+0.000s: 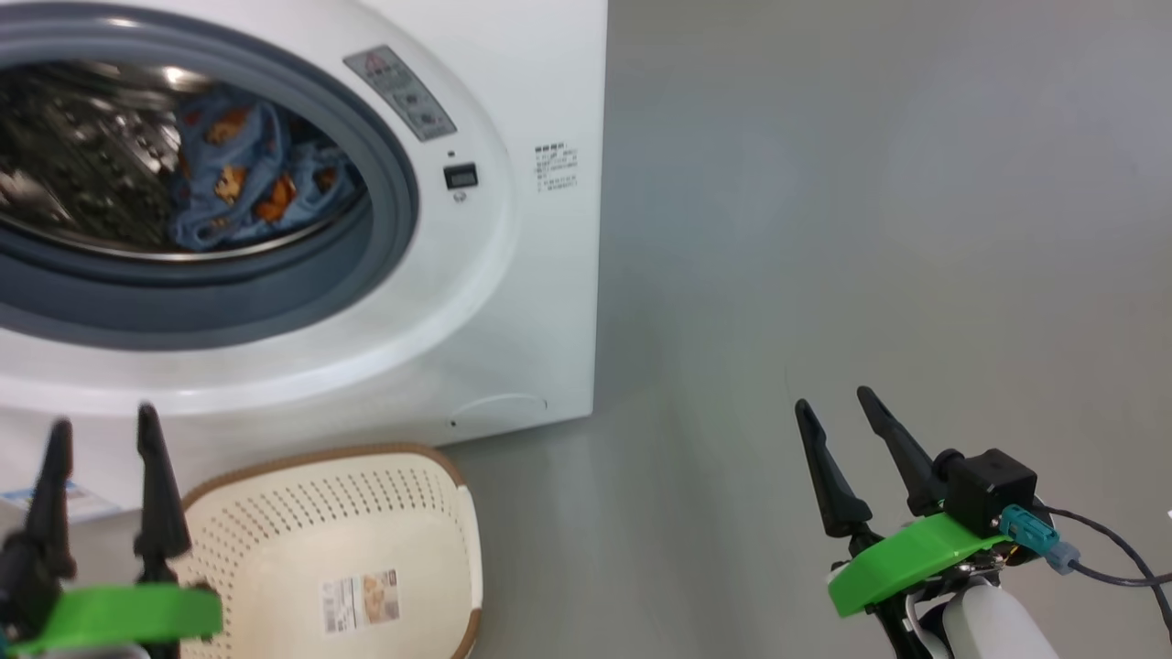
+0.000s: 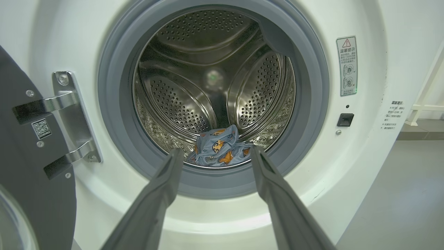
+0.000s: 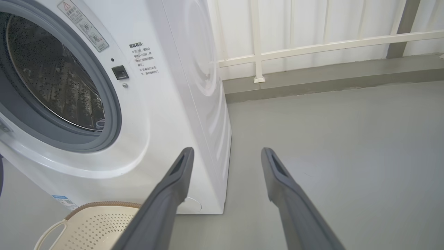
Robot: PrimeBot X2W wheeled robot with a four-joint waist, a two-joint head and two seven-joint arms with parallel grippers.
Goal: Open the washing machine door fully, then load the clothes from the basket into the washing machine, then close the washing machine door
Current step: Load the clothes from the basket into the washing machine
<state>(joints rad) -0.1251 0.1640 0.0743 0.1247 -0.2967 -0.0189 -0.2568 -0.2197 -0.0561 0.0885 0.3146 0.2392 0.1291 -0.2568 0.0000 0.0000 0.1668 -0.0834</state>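
My left gripper (image 1: 103,419) and right gripper (image 1: 833,398) both spread, empty; clothes (image 2: 220,147) lie at the drum (image 2: 208,69) lip of the washing machine (image 1: 540,302). If I swing the washing machine door (image 2: 34,194) shut, gasket (image 2: 222,187) may pinch them.

The clothes (image 1: 247,174) lie in the washing machine (image 1: 513,302); the basket (image 1: 430,513) stands before it.

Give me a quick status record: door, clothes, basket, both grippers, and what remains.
door: open, swung aside
clothes: in the drum, near its front lip
basket: on the floor before the washing machine, no clothes seen inside
left gripper: open, empty, facing the drum
right gripper: open, empty, over the floor
remaining: close the door
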